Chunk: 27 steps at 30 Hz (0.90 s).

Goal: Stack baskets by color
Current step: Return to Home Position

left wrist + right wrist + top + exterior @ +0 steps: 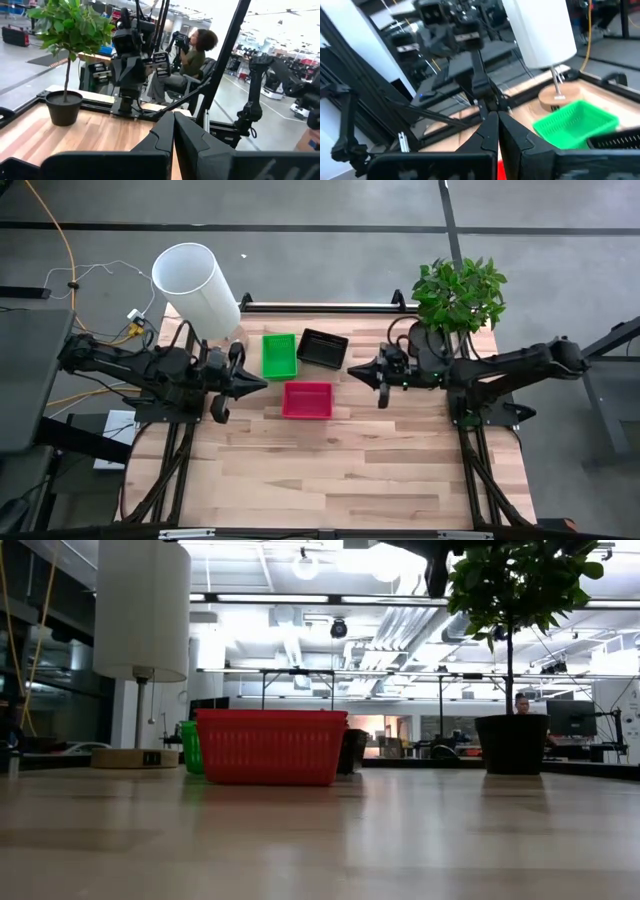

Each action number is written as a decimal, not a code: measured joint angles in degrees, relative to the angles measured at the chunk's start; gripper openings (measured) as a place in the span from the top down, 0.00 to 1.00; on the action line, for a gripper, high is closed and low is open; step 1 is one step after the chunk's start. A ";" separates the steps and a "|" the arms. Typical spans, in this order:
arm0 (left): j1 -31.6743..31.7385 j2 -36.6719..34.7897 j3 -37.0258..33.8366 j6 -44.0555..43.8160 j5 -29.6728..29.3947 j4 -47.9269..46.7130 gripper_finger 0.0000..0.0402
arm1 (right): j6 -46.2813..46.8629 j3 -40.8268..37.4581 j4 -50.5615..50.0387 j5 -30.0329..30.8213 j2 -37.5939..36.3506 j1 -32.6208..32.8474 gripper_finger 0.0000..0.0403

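Three baskets rest on their bottoms at the far middle of the table: a green basket point(279, 355), a black basket point(322, 348) right of it, and a pink basket point(307, 400) nearer. The low view shows the pink basket point(268, 747) in front, with the green basket point(189, 747) and the black basket point(353, 750) behind it. My left gripper point(262, 385) is shut and points level toward the table's right, left of the pink basket. My right gripper point(352, 373) is shut and points level toward the left, right of the baskets. Both hang above the table, holding nothing.
A tall white cylinder point(196, 278) stands on a round base at the far left corner. A potted plant point(458, 295) stands at the far right. The near half of the wooden table point(330, 480) is bare. A person point(192, 55) sits beyond the table.
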 joint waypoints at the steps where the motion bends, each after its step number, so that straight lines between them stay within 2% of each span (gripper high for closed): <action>1: 0.07 -0.29 0.00 0.00 0.05 -0.16 1.00 | -0.49 0.00 0.81 0.08 -0.06 0.26 1.00; 8: 0.11 -2.52 -0.02 1.18 3.27 -4.69 1.00 | -0.37 0.00 2.63 -0.16 -0.09 0.74 1.00; 12: 0.22 -5.79 -3.99 1.97 4.08 -4.11 1.00 | 1.06 0.00 3.71 -0.75 -0.09 0.72 1.00; 17: 3.26 -12.96 -13.22 1.51 8.71 1.55 1.00 | 2.78 0.00 3.95 -0.86 -0.09 0.72 1.00; 23: 10.47 -22.88 -19.62 -0.12 14.96 0.98 1.00 | 3.19 0.00 3.96 -0.84 -0.09 0.72 1.00; 27: 13.47 -29.42 -23.01 -3.15 17.11 0.55 1.00 | 5.37 0.00 3.95 -0.84 -0.09 0.72 1.00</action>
